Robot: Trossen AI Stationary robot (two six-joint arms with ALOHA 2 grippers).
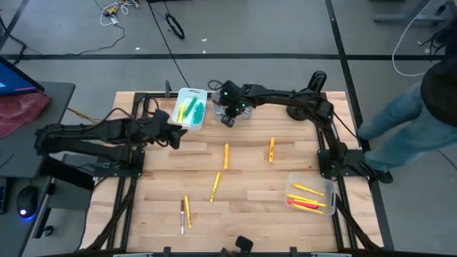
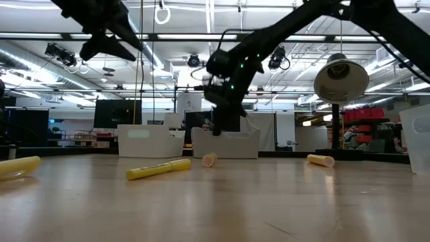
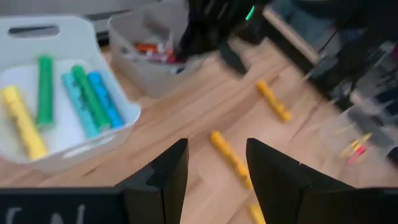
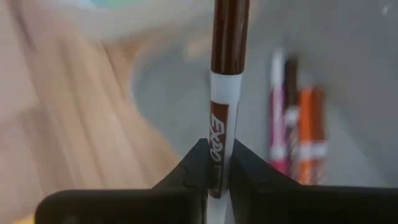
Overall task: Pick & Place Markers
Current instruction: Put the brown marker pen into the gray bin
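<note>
My right gripper [image 1: 228,119] [image 4: 217,152] hangs over a clear bin [image 1: 241,113] [image 3: 149,65] at the table's far middle. It is shut on a white Expo marker with a brown cap [image 4: 224,93]. Orange and pink markers [image 4: 308,137] lie in that bin. My left gripper [image 1: 175,137] [image 3: 217,149] is open above the table beside a white bin [image 1: 191,107] [image 3: 68,134], which holds yellow, green and blue markers. Four yellow markers [image 1: 215,186] [image 1: 187,211] and a grey one [image 1: 181,218] lie flat on the table. My right gripper pinches the marker's white barrel [image 4: 219,134] between its two fingers. The marker lies across the fingers, with its brown cap end [image 4: 229,31] pointing away from them. The fingers point down from above, so the marker is held roughly level over the clear bin.
A second clear bin [image 1: 311,196] near the table's right near corner holds yellow and red markers. A black frame edges the table. A person [image 1: 421,107] stands past the right edge. There is open wood between the loose markers in the middle.
</note>
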